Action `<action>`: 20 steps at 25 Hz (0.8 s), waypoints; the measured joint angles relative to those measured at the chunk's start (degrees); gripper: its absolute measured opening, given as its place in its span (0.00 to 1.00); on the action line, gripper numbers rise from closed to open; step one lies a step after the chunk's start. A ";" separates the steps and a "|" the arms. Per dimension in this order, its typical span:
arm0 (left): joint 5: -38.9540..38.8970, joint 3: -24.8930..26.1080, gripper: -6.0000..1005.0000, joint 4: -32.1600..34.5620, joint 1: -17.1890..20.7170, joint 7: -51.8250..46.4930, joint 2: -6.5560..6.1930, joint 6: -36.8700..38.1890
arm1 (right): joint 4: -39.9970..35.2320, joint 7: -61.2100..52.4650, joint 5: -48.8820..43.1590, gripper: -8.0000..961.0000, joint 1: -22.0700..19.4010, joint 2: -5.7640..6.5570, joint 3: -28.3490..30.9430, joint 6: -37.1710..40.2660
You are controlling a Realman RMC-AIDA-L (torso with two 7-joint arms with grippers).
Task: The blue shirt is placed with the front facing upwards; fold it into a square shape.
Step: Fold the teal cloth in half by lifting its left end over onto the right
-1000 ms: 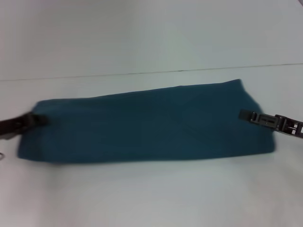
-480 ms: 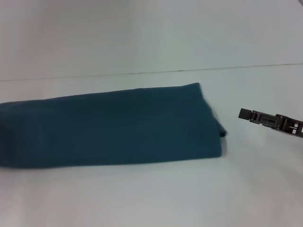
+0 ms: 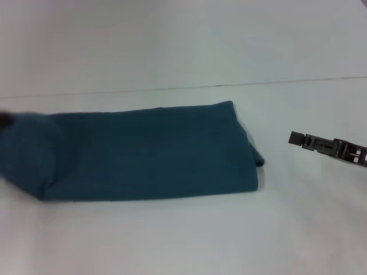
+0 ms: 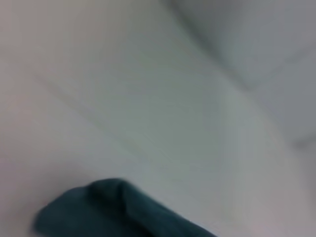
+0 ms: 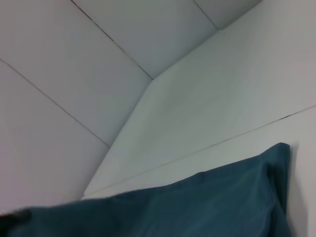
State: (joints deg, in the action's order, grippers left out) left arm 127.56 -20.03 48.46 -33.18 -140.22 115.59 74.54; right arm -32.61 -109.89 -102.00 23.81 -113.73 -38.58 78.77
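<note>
The blue shirt (image 3: 149,152) lies on the white table as a long folded strip, plain teal side up, with no lettering showing. Its left end (image 3: 26,152) is raised and bunched at the picture's left edge, where a dark bit of my left gripper (image 3: 3,120) shows, shut on the cloth. The left wrist view shows only a corner of the shirt (image 4: 98,212). My right gripper (image 3: 295,138) hovers to the right of the shirt's right end, apart from it, open and empty. The right wrist view looks along the shirt (image 5: 197,202).
The white table (image 3: 183,235) has a thin seam (image 3: 229,86) running across behind the shirt. Bare table lies in front of the shirt and between its right end and my right gripper.
The shirt has slid left, away from my right gripper, which stayed still. Its left end has now lifted and bunched up with my left gripper.
</note>
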 joint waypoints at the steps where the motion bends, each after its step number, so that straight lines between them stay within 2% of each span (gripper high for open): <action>1: -2.15 -0.15 0.09 0.72 -0.36 -0.62 -0.04 2.74 | 0.00 -0.03 -0.01 0.87 -0.06 0.00 0.00 0.04; 4: -5.78 -1.18 0.09 1.96 -2.27 -2.77 -0.04 7.43 | 0.00 -0.04 -0.03 0.87 -0.21 0.00 -0.10 0.05; 7: -6.51 -2.28 0.09 1.97 -4.46 -4.07 0.51 8.54 | 0.00 -0.04 -0.05 0.87 -0.25 0.00 -0.23 0.06; 13: -8.24 -5.80 0.09 0.79 -8.17 -3.91 3.84 6.80 | 0.00 -0.06 -0.13 0.87 -0.34 0.00 -0.42 0.08; 16: -9.74 -8.22 0.09 0.35 -9.02 -3.83 5.12 5.38 | 0.00 -0.05 -0.18 0.87 -0.34 -0.04 -0.44 0.08; 17: -9.74 -8.22 0.09 0.35 -9.02 -3.83 5.12 5.38 | 0.00 -0.03 -0.20 0.87 -0.35 -0.07 -0.44 0.07; 18: -11.20 -10.70 0.10 -0.18 -9.36 -3.79 6.25 3.32 | 0.00 0.01 -0.25 0.87 -0.35 -0.12 -0.44 0.07; 20: -12.07 -12.08 0.10 -0.89 -9.46 -3.75 6.72 2.11 | 0.00 0.03 -0.42 0.87 -0.34 -0.16 -0.44 -0.02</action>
State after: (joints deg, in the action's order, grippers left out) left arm 115.48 -32.12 47.57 -42.65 -143.96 122.31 76.66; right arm -32.61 -109.86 -102.41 23.46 -113.89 -39.03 78.75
